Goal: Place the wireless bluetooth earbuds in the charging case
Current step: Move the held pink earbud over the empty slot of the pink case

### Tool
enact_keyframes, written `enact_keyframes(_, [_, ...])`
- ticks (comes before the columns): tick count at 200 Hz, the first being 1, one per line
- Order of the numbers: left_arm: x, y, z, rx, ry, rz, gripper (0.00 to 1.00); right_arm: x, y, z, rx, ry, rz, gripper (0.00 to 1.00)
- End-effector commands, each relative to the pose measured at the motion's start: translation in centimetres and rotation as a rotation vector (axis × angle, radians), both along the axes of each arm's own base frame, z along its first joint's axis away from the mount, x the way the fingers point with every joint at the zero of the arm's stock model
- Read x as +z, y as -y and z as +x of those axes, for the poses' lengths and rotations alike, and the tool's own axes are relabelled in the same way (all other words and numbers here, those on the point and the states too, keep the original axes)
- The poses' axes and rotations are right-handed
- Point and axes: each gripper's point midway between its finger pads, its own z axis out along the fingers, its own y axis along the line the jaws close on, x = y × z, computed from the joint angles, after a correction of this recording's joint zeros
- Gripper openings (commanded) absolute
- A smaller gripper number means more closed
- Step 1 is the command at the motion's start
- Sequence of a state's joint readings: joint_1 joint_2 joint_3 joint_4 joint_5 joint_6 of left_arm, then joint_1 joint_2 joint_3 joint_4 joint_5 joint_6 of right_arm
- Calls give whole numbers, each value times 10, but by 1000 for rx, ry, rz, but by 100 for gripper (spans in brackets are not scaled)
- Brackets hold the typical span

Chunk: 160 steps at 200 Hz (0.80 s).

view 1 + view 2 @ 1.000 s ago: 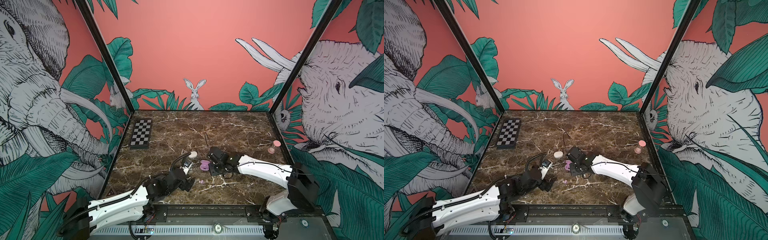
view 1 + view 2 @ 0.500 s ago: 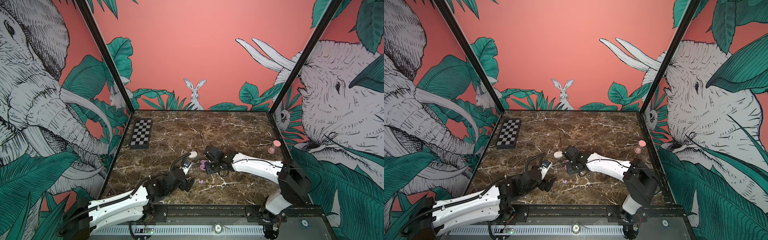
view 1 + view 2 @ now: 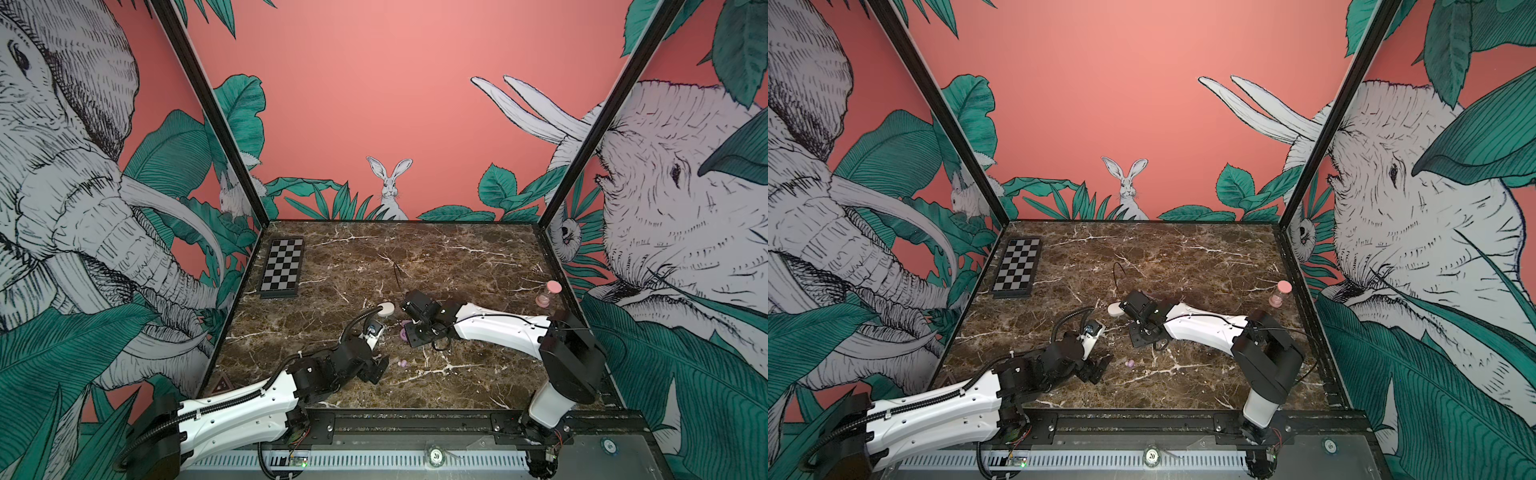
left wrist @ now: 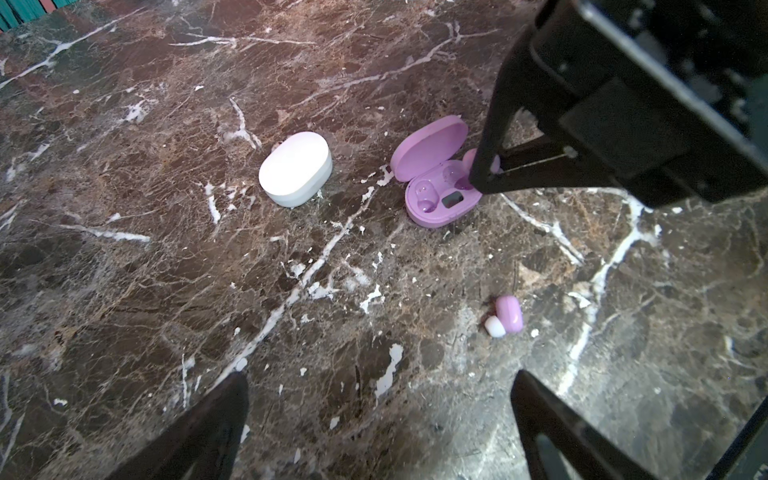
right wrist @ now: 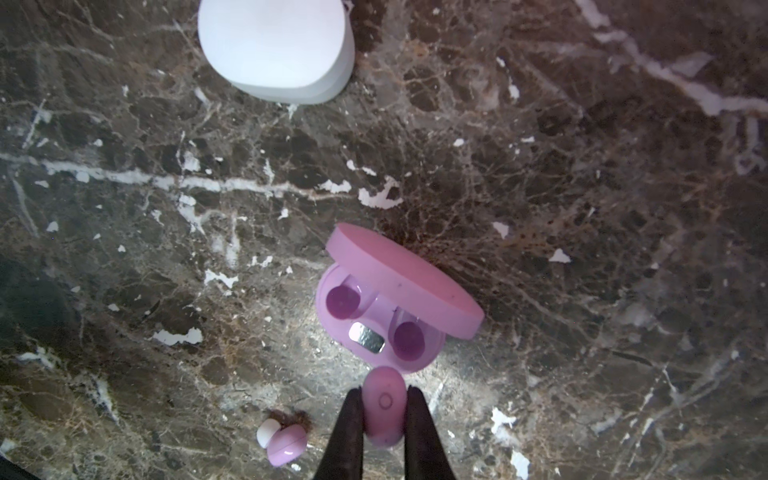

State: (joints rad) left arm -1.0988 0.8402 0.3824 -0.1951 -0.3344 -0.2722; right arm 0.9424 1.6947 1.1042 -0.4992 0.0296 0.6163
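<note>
- Right wrist view: the right jaws are clamped on a lilac earbud [image 5: 384, 409], round button face toward the lens. It sits just short of the near rim of the open lilac case [image 5: 399, 278], whose two sockets are both empty.
- The other lilac earbud [image 5: 286, 446] lies loose on the counter [image 5: 582, 208] near the case, white tip showing. The left jaws stand wide apart and empty, with that earbud a little ahead of them.
- The white case [image 4: 296, 168] sits shut beside the lilac case. No white earbuds show, so I cannot tell whether they are inside.
- Risk: the held earbud is not over a socket, so letting go here would likely bounce it off the rim onto the counter.
- Risk: its tip side is hidden, and if it is turned wrong for the nearer socket it would sit proud or jam.
- Risk: nothing braces the light case, so an off-centre push could skid it or knock the lid shut.
- Compared with a second ago, in both top views the right arm [image 3: 498, 328] reaches further toward the middle. It now covers most of the lilac case, which then lay clear beside the jaws.
- The left arm [image 3: 249, 403] and the other lilac earbud have not moved.
</note>
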Motion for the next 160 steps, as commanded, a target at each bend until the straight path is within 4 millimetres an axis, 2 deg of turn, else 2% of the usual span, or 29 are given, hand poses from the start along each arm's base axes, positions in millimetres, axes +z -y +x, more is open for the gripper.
enact_keyframes(1, [-2, 0, 1, 6, 7, 2, 99, -1, -2, 7, 14, 33, -27, 8])
enact_keyframes(47, [-2, 0, 1, 3, 7, 7, 99, -10, -2, 9, 29, 26, -61, 7])
enact_keyframes(160, [-5, 2, 1, -5, 2, 18, 99, -17, -2, 15, 34, 38, -96, 6])
